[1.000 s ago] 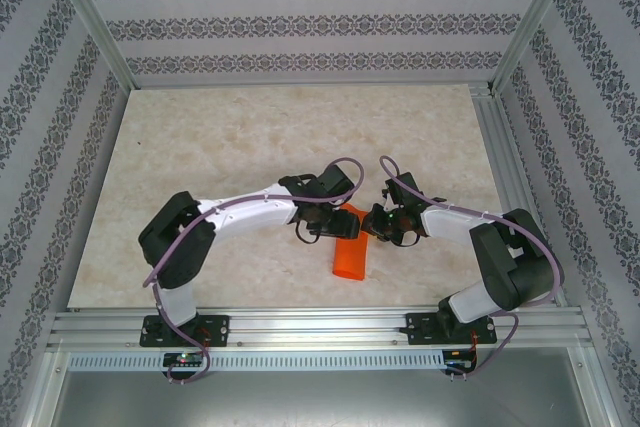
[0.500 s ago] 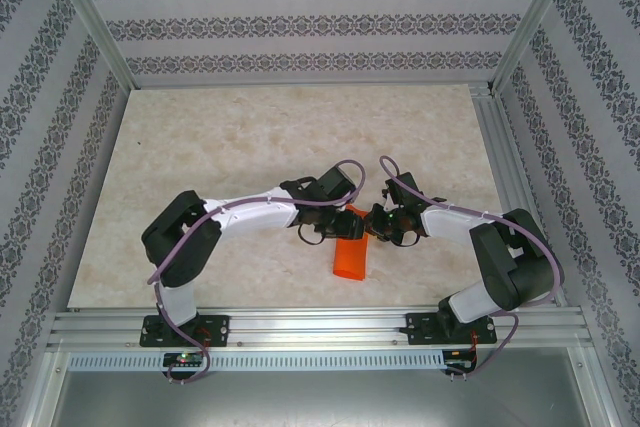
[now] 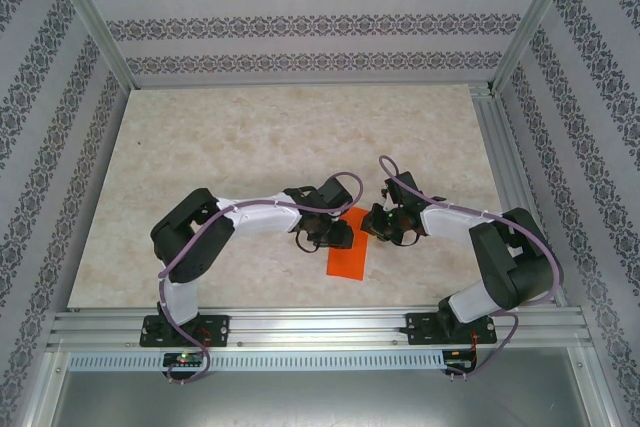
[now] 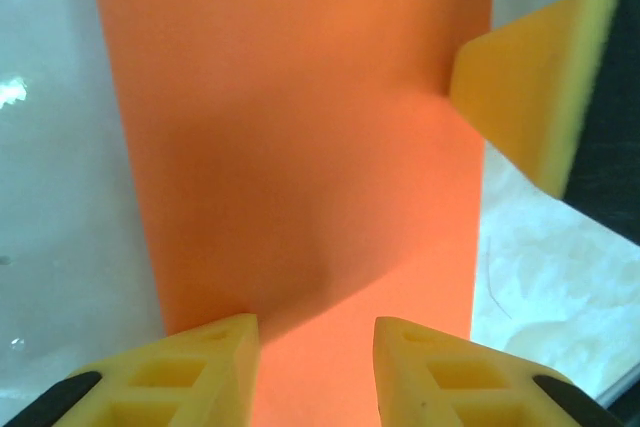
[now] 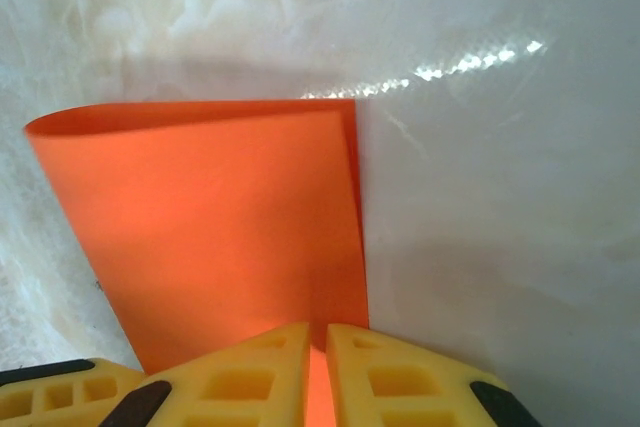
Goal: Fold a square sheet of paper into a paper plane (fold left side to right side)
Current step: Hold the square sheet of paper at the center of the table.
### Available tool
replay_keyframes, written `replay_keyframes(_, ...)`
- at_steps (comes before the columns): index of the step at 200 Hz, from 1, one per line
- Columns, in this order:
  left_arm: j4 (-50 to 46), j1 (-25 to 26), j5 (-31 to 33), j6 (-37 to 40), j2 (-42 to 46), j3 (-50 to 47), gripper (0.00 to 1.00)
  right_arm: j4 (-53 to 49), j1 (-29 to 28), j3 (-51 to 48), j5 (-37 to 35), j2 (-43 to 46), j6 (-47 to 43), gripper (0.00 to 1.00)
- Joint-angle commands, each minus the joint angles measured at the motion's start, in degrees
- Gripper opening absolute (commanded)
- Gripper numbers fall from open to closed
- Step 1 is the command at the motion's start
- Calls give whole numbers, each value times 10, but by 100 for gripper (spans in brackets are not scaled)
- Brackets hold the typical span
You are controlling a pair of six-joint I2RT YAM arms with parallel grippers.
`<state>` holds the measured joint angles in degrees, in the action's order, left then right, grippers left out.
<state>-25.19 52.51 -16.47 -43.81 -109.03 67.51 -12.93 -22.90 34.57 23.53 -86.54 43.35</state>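
Note:
The square sheet of paper [image 3: 348, 255] is bright orange and lies folded in half with its fold still raised on the marble-patterned table [image 3: 250, 137]. No paper plane is in view. My left gripper [image 3: 335, 235] hovers low over the sheet's left part, its jaws [image 4: 315, 367] a little apart with only the paper [image 4: 300, 147] beneath them. My right gripper [image 3: 378, 222] is at the sheet's far right corner, jaws [image 5: 318, 367] nearly together and tips resting on the paper [image 5: 220, 217]. One of its yellow fingers [image 4: 530, 97] touches the sheet's edge. The rounded fold [image 5: 40, 132] runs along the left side.
Aluminium rails [image 3: 320, 325] run along the near edge by both arm bases. Patterned walls [image 3: 300, 22] and metal posts enclose the table on three sides. Bare tabletop stretches behind and to the left of the arms.
The left gripper slid nearer and its jaws narrowed. The sheet went from a puffy loop to a flatter one. The right gripper stayed put.

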Motion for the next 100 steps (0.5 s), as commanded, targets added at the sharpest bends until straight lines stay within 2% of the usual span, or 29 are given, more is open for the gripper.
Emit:
replay_keyframes(1, -15, -5, 19, 12, -8, -9, 36, -25, -8, 1, -37, -18, -12, 15)
replay_keyframes(54, -15, -7, 25, 14, -10, -26, 36, -21, -8, 0, -35, -14, -14, 15)
replay_keyframes(81, -10, -7, 20, 13, -10, -33, 36, 37, 1, -4, 23, 20, -2, 15)
replay_keyframes(100, -8, -7, 18, 14, -12, -35, 35, 35, 13, 9, 45, 59, -3, 16)
